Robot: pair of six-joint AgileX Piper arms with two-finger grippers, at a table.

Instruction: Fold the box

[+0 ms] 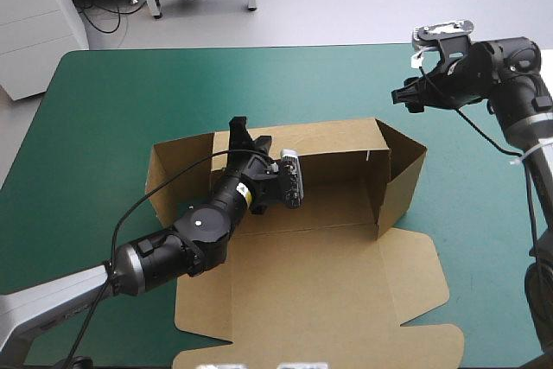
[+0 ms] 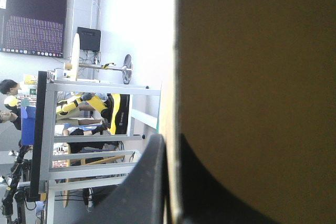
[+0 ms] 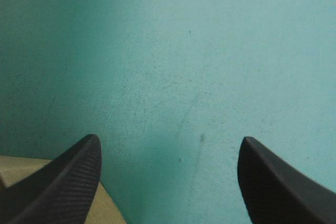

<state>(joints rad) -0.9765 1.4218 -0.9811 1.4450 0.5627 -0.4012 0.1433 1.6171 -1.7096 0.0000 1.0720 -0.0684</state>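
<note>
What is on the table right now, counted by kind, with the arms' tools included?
Box: 1, brown, some walls raised, lid flat
Tools: 2, the left tool shut on the box's far wall, the right tool open above the teal-green cover
Total: 3

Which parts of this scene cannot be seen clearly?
High view: the left arm hides part of the box floor; the lid's near edge is cut off.
Left wrist view: the box wall in the left tool blocks the table.
Right wrist view: only a box corner shows beside the right tool.
</note>
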